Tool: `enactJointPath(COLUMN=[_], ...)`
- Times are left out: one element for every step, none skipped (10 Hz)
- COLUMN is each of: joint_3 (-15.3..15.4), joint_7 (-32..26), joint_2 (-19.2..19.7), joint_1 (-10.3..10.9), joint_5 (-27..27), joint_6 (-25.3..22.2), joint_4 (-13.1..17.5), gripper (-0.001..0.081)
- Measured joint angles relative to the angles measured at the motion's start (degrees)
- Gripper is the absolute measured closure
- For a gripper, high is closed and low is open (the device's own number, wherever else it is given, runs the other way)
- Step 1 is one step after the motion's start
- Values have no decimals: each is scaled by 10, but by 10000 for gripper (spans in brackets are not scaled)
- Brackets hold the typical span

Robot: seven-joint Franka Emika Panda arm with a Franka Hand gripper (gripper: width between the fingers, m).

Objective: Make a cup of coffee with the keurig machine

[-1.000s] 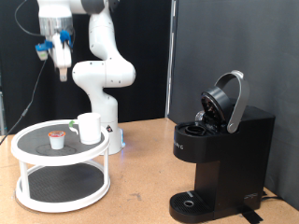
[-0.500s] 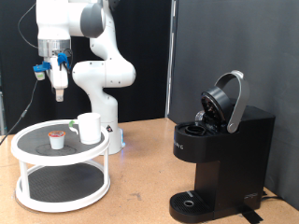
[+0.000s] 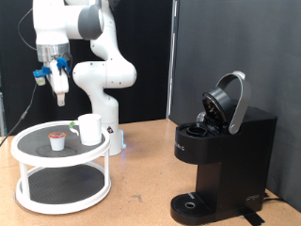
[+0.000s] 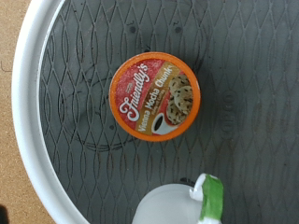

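The white mug (image 3: 90,129) stands on the top shelf of a round white two-tier tray (image 3: 62,161), next to a small red-topped pod (image 3: 58,141). My gripper (image 3: 59,97) hangs in the air well above the pod and points down, holding nothing. In the wrist view the pod's orange lid (image 4: 154,96) lies on the dark mesh shelf, and the mug's rim (image 4: 171,205) shows at the picture's edge; no fingers show there. The black keurig machine (image 3: 222,155) stands at the exterior view's right with its lid (image 3: 229,101) raised.
The tray's white rim (image 4: 28,121) rings the mesh shelf. A green-and-white handle is on the mug. The robot's white base (image 3: 105,89) stands behind the tray. A black curtain hangs behind the machine on the wooden table (image 3: 141,184).
My gripper has come down, nearer to the pod. Mug, pod and machine have not moved.
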Motion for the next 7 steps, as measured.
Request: enactJointPath(joint_3=[-1,-1,-1,-1,-2,-2,-2], joint_7=[3,5,10,13,13,14,18], joint_2=[7,18,29,42,55,68,81], joint_1=[0,0,-1,-2,-5,-8,-12], joint_5=[-2,-5,-10,-17,-22,-23,-24], joint_6=[18,36,56,78,101,124,149], joint_4=[-10,-19,-26,-33,-40,-45,-50], gripper=[71,71,71,71,71,71,71])
